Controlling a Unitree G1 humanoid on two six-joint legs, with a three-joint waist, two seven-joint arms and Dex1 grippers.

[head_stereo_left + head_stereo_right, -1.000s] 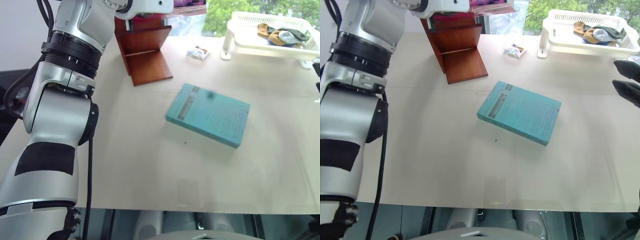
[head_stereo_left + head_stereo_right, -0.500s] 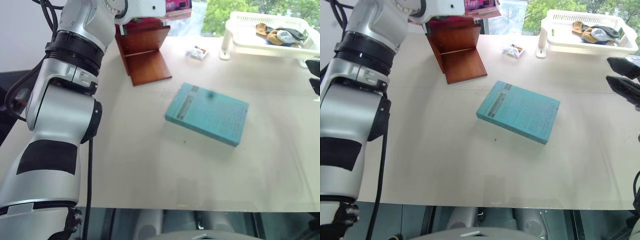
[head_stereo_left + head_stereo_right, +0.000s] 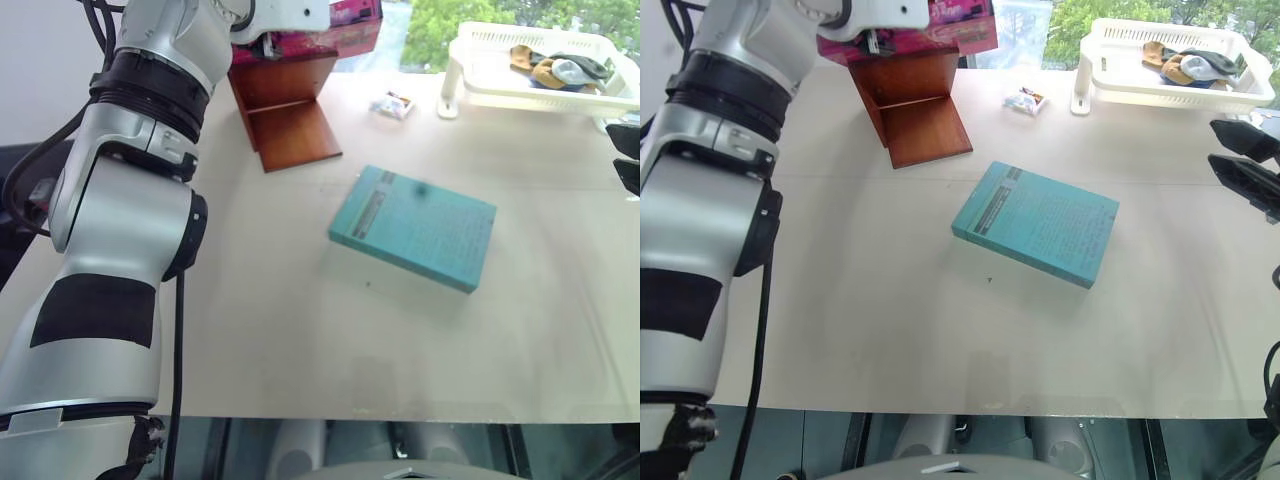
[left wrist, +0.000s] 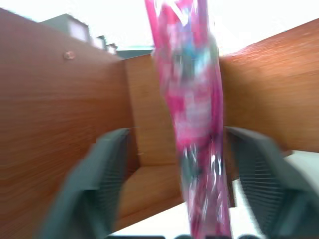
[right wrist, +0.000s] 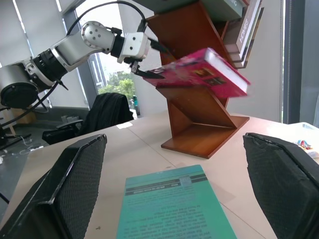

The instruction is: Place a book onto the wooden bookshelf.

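Observation:
The pink book [image 5: 199,72] lies tilted across a middle tier of the wooden bookshelf [image 3: 290,110] at the table's far left; the head views show the book [image 3: 345,28] there too. My left gripper [image 4: 177,134] is open. Its fingers [image 4: 107,169] stand wide on either side of the book's near end, with a gap on each side. The right wrist view shows the left gripper [image 5: 144,69] at the book's end. My right gripper [image 5: 173,141] hangs open and empty at the table's right edge, far from the shelf.
A flat teal book [image 3: 415,228] lies mid-table. A white plastic basket [image 3: 480,80] with cloth items stands at the far right. A small wrapped packet [image 3: 397,104] lies between shelf and basket. Other books [image 5: 244,25] sit higher on the shelf.
The pink book has come down onto a middle tier of the shelf and shows more fully. My left arm has stretched a little further toward the shelf. The right gripper has stayed put.

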